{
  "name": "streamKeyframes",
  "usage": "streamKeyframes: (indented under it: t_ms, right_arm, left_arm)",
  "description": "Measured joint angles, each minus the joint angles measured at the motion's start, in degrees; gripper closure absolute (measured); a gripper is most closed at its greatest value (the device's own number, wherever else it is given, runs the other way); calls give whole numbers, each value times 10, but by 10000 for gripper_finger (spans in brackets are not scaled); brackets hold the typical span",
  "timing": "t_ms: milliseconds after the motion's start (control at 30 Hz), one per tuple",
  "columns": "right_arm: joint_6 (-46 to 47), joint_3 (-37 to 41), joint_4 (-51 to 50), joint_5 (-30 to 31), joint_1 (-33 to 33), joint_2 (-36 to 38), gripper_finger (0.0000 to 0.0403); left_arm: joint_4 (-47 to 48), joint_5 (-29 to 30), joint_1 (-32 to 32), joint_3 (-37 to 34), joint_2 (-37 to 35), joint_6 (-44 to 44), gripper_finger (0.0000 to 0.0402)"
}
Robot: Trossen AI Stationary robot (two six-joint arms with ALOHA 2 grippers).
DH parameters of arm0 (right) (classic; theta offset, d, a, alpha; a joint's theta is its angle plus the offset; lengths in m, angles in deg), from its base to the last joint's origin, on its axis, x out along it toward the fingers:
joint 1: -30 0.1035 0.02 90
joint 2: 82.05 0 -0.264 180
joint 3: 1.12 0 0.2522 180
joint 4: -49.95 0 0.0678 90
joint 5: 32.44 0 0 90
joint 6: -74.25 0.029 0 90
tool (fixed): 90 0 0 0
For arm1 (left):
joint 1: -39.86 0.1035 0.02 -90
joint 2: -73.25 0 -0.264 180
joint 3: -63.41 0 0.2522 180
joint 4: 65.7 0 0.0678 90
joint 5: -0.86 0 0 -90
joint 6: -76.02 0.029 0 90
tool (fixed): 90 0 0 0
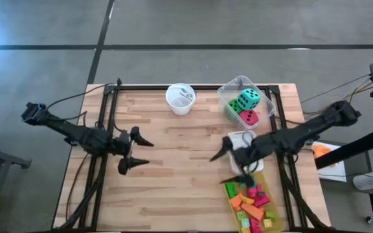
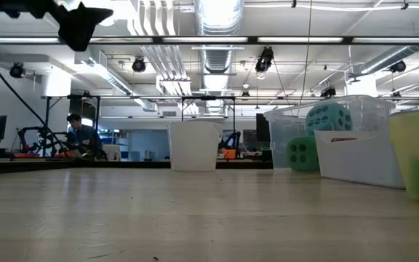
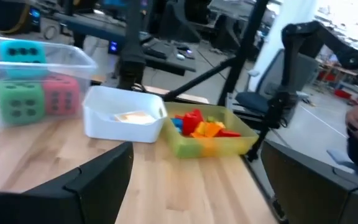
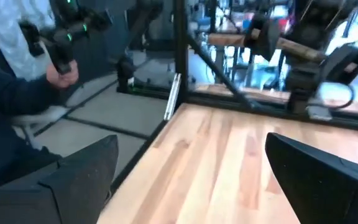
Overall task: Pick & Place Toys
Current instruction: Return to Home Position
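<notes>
Bare wood table in foreground. Blocks heaped in yellow bin at near right edge. Next back, white bin with tan tile. Behind it, clear bin holds green die, teal die and red-pink die. Cup stands left of clear bin.

Left gripper, fingers apart, hangs over table's left side. Right gripper, fingers apart, hangs beside white bin.

Beyond table, workshop with ceiling ducts and strip lights; person sits at far desk.

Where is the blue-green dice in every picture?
High view: teal die, upper right, inside the clear bin.
Low view: teal die right of centre, seen through the bin's wall.
Left wrist view: in that bin, atop the green die.
Right wrist view: not in it.
Shared landmark: the clear bin.
</notes>
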Motion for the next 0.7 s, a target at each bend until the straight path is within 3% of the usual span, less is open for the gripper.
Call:
streamKeyframes:
  t_ms: [133, 367, 700]
  right_arm:
    - [21, 47, 1, -5, -34, 80, 3]
    - [57, 164, 46, 139, -6, 222, 3]
    - [61, 267, 77, 165, 7, 278, 3]
  left_arm:
    - [-27, 2, 24, -45, -43, -3, 43]
    - [-65, -6, 34, -122, -118, -4, 43]
    - [-118, -15, 34, -197, -131, -11, 43]
